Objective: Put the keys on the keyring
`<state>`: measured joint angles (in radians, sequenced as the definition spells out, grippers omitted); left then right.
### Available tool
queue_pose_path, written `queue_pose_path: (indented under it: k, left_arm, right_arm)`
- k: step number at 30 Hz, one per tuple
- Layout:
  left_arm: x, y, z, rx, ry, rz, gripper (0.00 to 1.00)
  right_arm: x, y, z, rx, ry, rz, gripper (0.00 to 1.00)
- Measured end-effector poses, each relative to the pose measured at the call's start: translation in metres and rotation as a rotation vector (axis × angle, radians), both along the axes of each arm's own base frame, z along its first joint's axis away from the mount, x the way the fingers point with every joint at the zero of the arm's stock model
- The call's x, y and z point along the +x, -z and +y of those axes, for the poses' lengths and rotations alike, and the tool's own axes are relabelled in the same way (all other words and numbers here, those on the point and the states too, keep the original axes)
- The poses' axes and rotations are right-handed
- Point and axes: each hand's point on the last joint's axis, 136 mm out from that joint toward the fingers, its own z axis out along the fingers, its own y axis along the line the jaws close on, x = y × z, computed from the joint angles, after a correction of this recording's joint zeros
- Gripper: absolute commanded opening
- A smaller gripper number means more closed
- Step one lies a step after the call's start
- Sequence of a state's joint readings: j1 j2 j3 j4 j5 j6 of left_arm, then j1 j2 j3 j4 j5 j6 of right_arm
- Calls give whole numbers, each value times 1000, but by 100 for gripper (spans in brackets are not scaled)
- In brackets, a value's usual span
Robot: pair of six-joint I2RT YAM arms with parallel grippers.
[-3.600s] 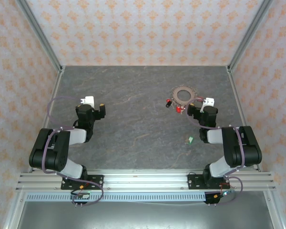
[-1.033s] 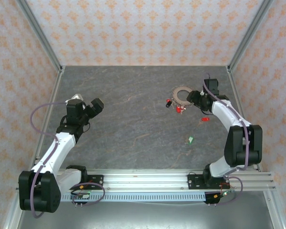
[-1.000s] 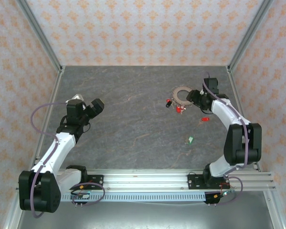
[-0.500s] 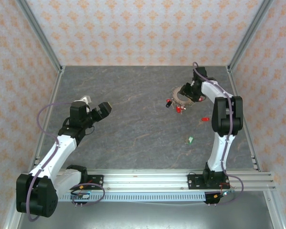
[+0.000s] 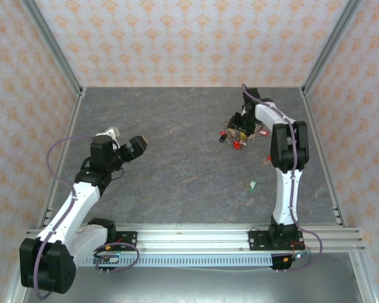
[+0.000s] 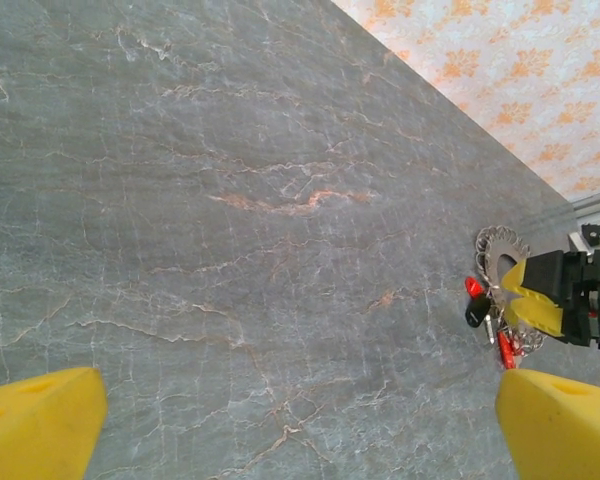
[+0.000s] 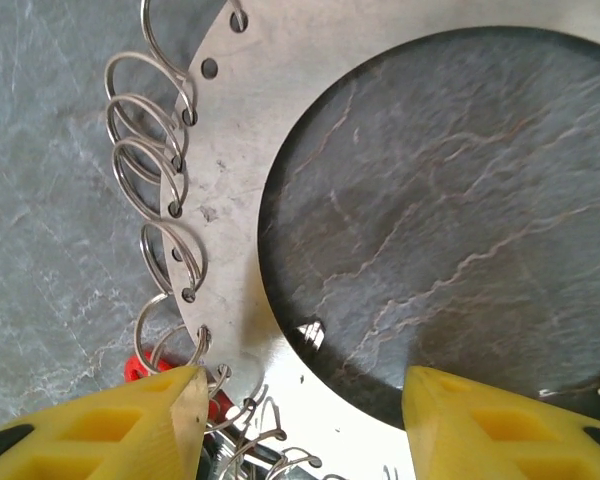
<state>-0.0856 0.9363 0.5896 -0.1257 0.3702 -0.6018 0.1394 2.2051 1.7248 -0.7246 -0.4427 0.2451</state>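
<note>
I am bringing my right gripper (image 7: 300,405) in from the right onto the keyring (image 7: 230,150), upper right of the overhead view, jaws apart astride its band, probably readying to pin it. My left gripper (image 5: 138,144) is waiting wide apart; red keys (image 5: 237,144) are lying just beside the keyring.

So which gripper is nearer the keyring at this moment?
Right. The right gripper is directly over the keyring, its open fingers straddling the ring's flat band. The left gripper is far off across the table on the left side, open and aimed toward it.
</note>
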Motion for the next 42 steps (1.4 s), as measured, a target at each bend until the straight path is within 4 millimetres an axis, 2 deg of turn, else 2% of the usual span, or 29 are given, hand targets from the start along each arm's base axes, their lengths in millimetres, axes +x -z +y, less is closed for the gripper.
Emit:
queue_pose_path:
  k: [4, 12, 17, 22, 28, 33, 35, 38, 40, 42]
  left_arm:
    - [-3, -5, 0, -1, 1, -11, 100]
    - [-7, -6, -8, -9, 33, -11, 100]
    - [-7, 9, -21, -13, 76, 40, 98]
    - [-6, 24, -38, -18, 127, 101, 90]
    - [1, 27, -62, -18, 187, 129, 76]
    - [5, 31, -90, -13, 260, 146, 68]
    - [6, 35, -102, -8, 291, 160, 65]
    - [8, 38, -125, 1, 345, 180, 57]
    - [11, 39, -143, 8, 387, 187, 51]
    - [14, 41, -160, 15, 422, 193, 48]
  right_arm:
    - [-12, 3, 9, 6, -31, 7, 52]
    - [-72, 3, 54, 79, -120, 46, 51]
    - [-105, 2, 83, 144, -150, 43, 51]
    - [-134, 1, 103, 194, -158, 40, 50]
    - [-171, 0, 131, 256, -187, 45, 48]
    - [-196, -8, 150, 291, -224, 45, 48]
    - [-197, -18, 148, 291, -222, 15, 48]
    - [-191, -41, 136, 280, -188, -70, 47]
    - [-185, -57, 120, 282, -138, -128, 45]
    - [-181, -64, 99, 280, -66, -164, 45]
